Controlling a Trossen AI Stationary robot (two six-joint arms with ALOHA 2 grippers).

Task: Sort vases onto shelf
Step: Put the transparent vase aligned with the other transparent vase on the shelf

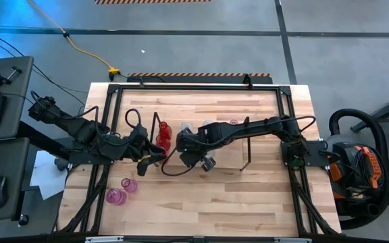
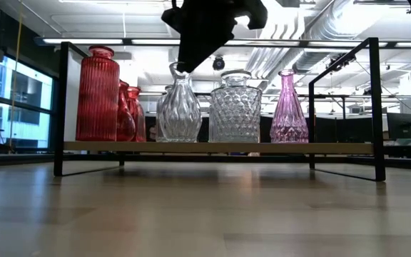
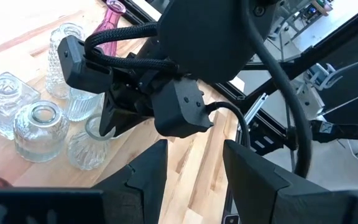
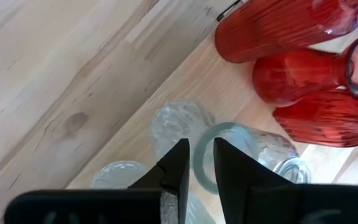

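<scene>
- Shelf (image 2: 220, 147) mid-table holds red vases (image 2: 97, 93), clear vases (image 2: 235, 107), one pink vase (image 2: 285, 107).
- Two pink vases (image 1: 121, 191) wait near-left on the table.
- Right gripper (image 4: 197, 163), fingers narrowly parted, is at the rim of a clear one.
- Left gripper (image 3: 191, 165) open, empty, beside the shelf.

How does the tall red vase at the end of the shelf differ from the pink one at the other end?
The tall red vase is a wide, straight-sided ribbed cylinder with a short neck; the pink vase swells at its base and tapers to a slim neck. The red vase stands taller and is deeply coloured, while the pink vase is paler and more see-through. Both are glass and stand upright on the shelf.
</scene>
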